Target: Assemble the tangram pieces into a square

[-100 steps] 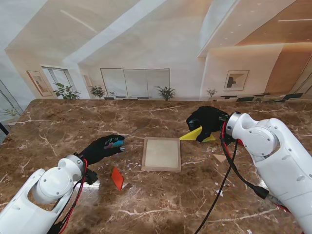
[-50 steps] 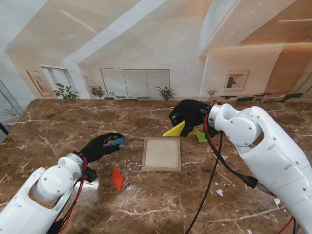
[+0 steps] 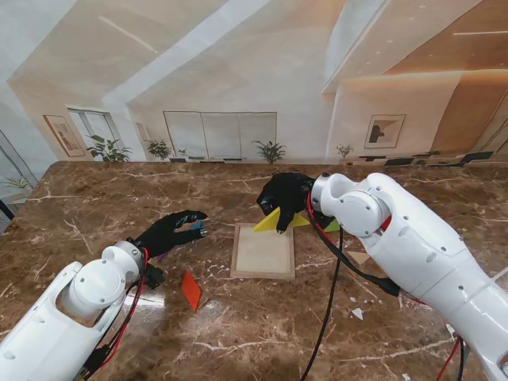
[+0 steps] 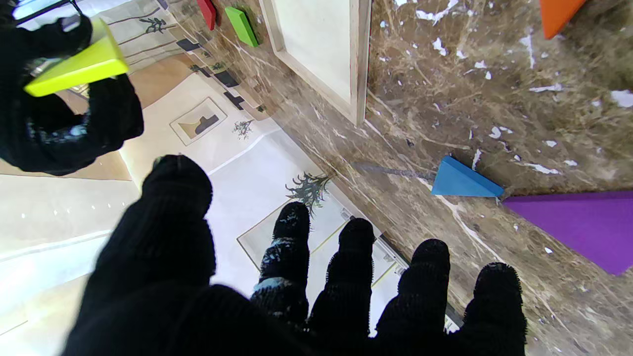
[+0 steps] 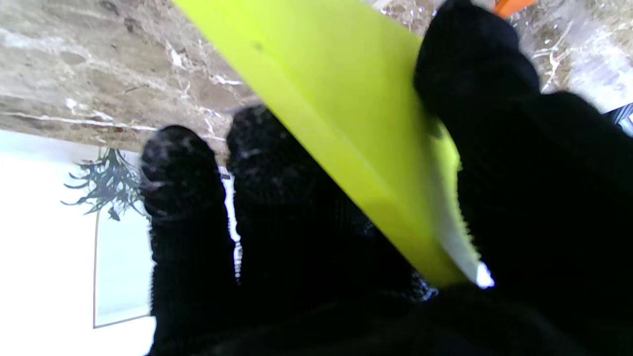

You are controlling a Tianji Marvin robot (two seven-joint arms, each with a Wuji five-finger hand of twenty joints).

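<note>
Yellow triangle (image 3: 274,219) gripped in right robot hand (image 3: 284,197) over tray's (image 3: 263,272) far edge; left robot hand (image 3: 168,232) spread, empty.

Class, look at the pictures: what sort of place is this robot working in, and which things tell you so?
Probably a staged robot demo or test bench. The brown marble-patterned table holds only puzzle parts, such as the square wooden tray. The wall behind looks like a printed backdrop of a room, with framed art and potted plants.

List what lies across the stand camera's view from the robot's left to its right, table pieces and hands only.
Left hand in black glove → flat orange tangram piece → square wooden tray → right hand in black glove holding the yellow triangle → green piece.
</note>
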